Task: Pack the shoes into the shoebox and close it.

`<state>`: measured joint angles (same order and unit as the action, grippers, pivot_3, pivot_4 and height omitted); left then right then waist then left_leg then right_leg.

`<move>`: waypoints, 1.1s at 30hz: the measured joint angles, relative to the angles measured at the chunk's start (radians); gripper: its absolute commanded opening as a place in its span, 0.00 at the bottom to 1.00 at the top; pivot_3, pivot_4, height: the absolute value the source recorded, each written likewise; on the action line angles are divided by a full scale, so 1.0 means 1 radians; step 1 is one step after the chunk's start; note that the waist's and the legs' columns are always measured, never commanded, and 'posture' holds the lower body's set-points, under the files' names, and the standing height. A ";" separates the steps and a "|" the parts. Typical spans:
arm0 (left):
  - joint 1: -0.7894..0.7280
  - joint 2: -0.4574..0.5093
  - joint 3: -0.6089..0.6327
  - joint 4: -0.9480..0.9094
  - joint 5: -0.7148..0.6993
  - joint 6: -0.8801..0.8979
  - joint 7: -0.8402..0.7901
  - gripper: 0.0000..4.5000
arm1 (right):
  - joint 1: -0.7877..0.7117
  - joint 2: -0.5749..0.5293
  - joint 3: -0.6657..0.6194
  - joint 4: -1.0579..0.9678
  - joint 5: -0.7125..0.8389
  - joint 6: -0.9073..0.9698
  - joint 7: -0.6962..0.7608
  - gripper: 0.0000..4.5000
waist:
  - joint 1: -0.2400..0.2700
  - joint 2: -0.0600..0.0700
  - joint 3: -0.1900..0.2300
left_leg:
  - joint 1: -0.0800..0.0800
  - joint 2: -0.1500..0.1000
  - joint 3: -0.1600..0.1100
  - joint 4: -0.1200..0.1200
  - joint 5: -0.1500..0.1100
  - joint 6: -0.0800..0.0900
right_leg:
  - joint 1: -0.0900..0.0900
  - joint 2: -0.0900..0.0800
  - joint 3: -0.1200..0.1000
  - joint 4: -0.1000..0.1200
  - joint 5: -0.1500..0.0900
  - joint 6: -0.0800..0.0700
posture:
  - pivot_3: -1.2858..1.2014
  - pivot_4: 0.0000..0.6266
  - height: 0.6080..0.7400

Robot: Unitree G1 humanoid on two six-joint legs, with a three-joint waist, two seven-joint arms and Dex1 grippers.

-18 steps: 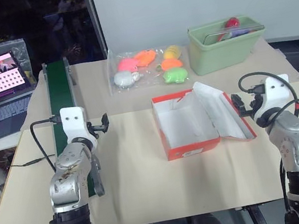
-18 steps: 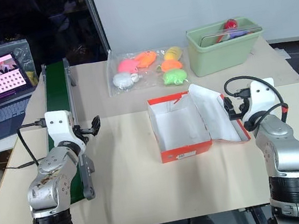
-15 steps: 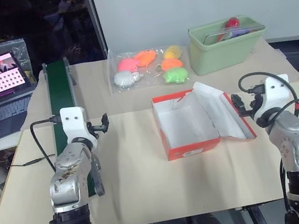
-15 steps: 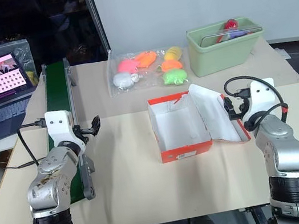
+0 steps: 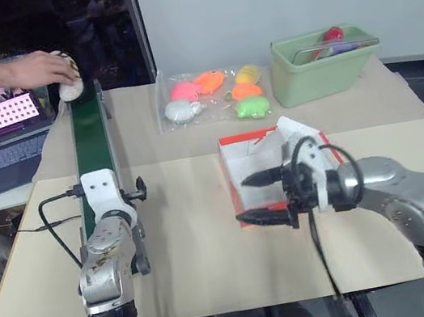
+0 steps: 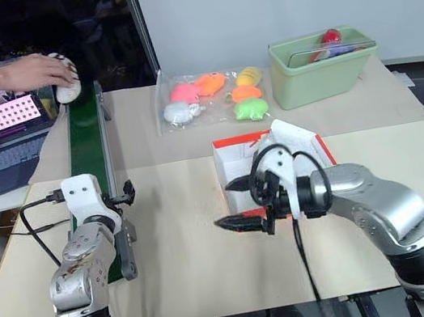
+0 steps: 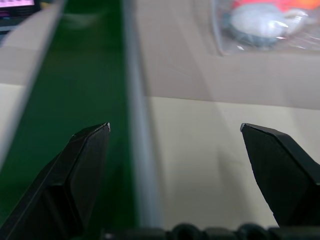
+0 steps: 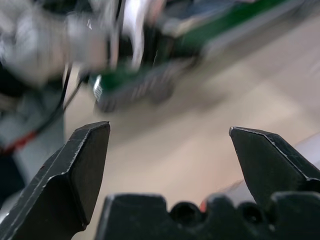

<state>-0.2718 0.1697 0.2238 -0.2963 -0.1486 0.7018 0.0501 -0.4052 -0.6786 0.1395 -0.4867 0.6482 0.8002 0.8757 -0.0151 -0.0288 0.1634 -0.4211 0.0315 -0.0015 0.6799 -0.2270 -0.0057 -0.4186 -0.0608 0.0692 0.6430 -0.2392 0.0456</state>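
The shoebox (image 5: 279,165) sits open on the tabletop (image 5: 197,260), lid leaning back; the right gripper (image 5: 253,197) reaches across its front, fingers spread wide and empty; the left gripper (image 7: 175,150) hovers spread beside the green conveyor (image 5: 92,138); a person's hand (image 5: 44,69) sets a white shoe (image 5: 70,86) on the conveyor's far end.

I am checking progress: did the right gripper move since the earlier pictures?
Yes. The right gripper, open and empty, has swung from the right of the shoebox across it, now pointing toward the robot's left at its front-left corner.
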 measured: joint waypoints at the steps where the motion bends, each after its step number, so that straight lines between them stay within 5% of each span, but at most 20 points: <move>1: 0.000 -0.001 0.004 -0.007 -0.001 0.004 0.004 1.00 | -0.002 0.003 0.015 0.016 -0.016 -0.020 0.011 1.00 | 0.000 0.000 0.000 | 0.000 0.000 0.000 0.000 0.000 0.000 | 0.000 0.001 0.000 0.000 0.000 0.000 | 0.52 0.24 0.92; 14: 0.145 0.045 0.084 -0.325 0.049 0.341 0.094 1.00 | -0.103 0.143 0.075 0.279 -0.198 -0.167 -0.006 1.00 | 0.000 0.000 0.000 | 0.000 0.001 0.000 -0.002 0.000 0.000 | -0.002 0.000 0.001 0.002 0.000 0.000 | 0.52 0.24 0.92; 33: 0.090 0.046 0.084 -0.327 0.055 0.390 0.058 1.00 | -0.088 0.188 0.047 0.297 -0.240 -0.184 -0.067 1.00 | 0.000 0.000 0.000 | 0.000 0.001 0.000 -0.002 0.000 0.000 | -0.002 0.001 0.001 0.002 0.000 -0.001 | 0.52 0.24 0.92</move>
<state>-0.1822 0.2157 0.3073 -0.6232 -0.0932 1.0921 0.1076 -0.4932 -0.4902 0.1862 -0.1894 0.4080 0.6162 0.8085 -0.0155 -0.0290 0.1635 -0.4209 0.0321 -0.0013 0.6783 -0.2271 -0.0060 -0.4211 -0.0603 0.0701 0.6452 -0.2392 0.0450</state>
